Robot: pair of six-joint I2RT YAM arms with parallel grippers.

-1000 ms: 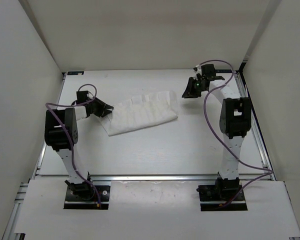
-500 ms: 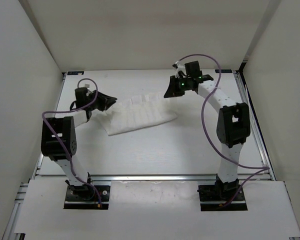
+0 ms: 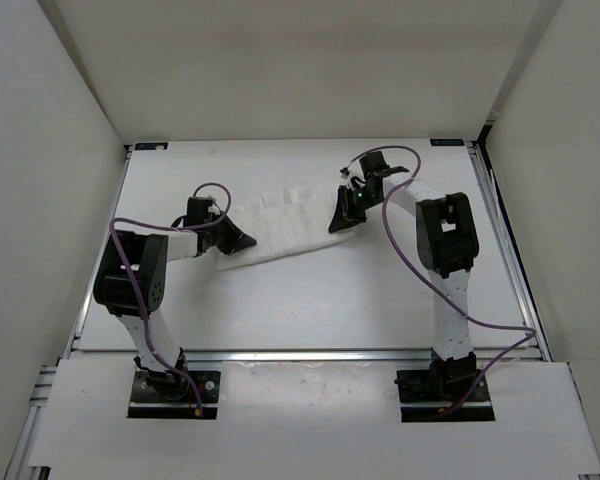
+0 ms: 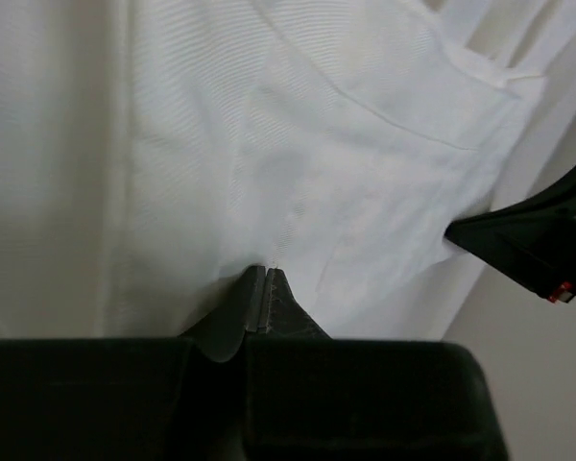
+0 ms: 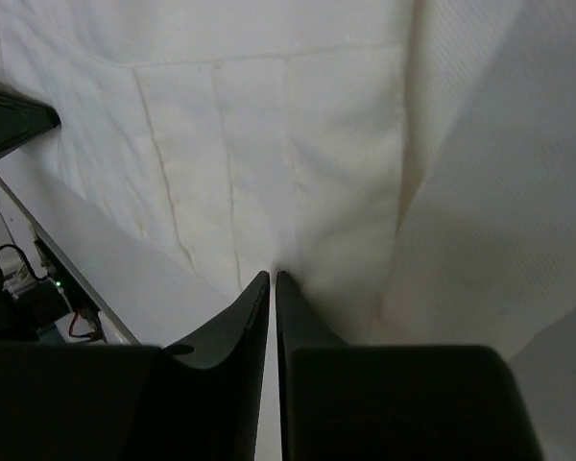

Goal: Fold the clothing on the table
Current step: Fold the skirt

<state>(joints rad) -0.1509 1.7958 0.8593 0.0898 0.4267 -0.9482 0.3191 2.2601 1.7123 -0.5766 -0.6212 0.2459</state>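
The clothing (image 3: 285, 222), white and finely creased, lies stretched across the middle of the table (image 3: 330, 300) between my two grippers. My left gripper (image 3: 242, 240) is at its left end. In the left wrist view the jaws (image 4: 266, 273) are pressed together, with a crease of the clothing (image 4: 346, 144) running into their tips. My right gripper (image 3: 338, 222) is at the right end. Its jaws (image 5: 273, 277) stand almost together on a bunched fold of the clothing (image 5: 269, 144). Each wrist view shows the other gripper's dark tip across the cloth.
Aluminium rails (image 3: 510, 280) run along the table's side and near edges, and white walls (image 3: 280, 70) close in the far and side edges. Purple cables (image 3: 400, 240) loop off both arms. The arm bases (image 3: 170, 385) sit at the near edge.
Both grippers have come in from the cloth's outer sides onto its two ends and closed. The cloth still looks much the same between them.
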